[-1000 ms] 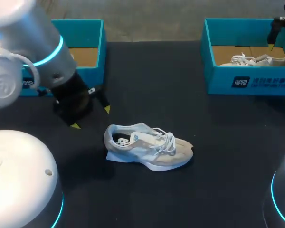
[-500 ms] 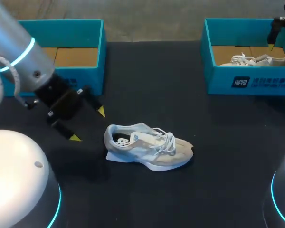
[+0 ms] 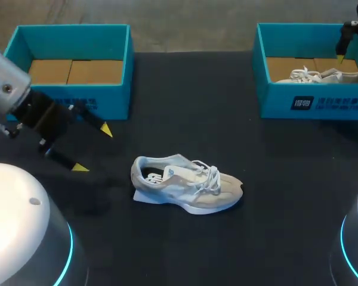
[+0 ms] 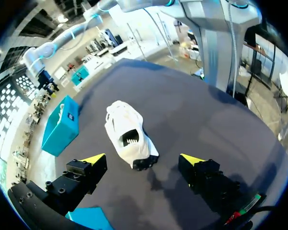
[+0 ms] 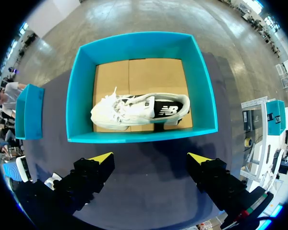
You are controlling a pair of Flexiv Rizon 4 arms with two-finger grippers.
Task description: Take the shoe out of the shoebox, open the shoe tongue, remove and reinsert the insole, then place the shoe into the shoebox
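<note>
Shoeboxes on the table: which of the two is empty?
The left shoebox, which shows only its bare cardboard floor. The right shoebox holds a shoe.

shoes: 2, table shoe (image 3: 188,182), boxed shoe (image 3: 328,75) | shoeboxes: 2, left shoebox (image 3: 71,42), right shoebox (image 3: 340,102)

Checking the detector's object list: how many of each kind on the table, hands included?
Shoes: 2 (shoe on the table, shoe in the right shoebox)
Shoeboxes: 2 (left shoebox, right shoebox)
Hands: 2 (left hand, right hand), both open
Total: 6
</note>
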